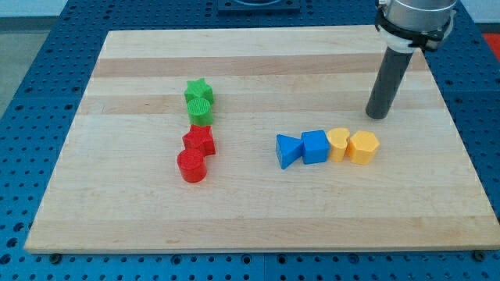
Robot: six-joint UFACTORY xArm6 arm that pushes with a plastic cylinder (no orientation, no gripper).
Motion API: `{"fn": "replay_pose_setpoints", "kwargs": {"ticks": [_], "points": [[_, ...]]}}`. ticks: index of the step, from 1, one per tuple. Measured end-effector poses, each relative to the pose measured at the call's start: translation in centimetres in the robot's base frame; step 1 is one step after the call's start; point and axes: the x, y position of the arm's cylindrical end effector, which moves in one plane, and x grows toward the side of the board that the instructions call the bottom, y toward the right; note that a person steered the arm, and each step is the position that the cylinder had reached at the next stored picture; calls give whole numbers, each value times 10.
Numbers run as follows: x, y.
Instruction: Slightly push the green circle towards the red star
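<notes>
Camera view, rod upright, my tip (378,115) behind yellow blocks, far right of green circle (201,112), tool state untellable.

Worktop (258,211): pale wooden board with lengthwise grain bands, lying on a blue perforated base (31,70)

Green star (199,90): left of centre, touching the block directly below it in the view

Red cylinder (191,166): lowest in the left column, touching the red block above it

Row right of centre, running from the view's left to right, neighbours touching or nearly so:
- blue triangle (287,150)
- blue cube (315,146)
- yellow heart (337,143)
- yellow hexagon (363,147)
</notes>
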Motion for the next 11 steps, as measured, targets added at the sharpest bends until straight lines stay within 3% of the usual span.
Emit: {"fn": "replay_pose_setpoints", "kwargs": {"ticks": [1, 3, 4, 7, 11], "points": [[-9, -3], [-77, -95], [-77, -106], [-24, -213], [-7, -244]]}}
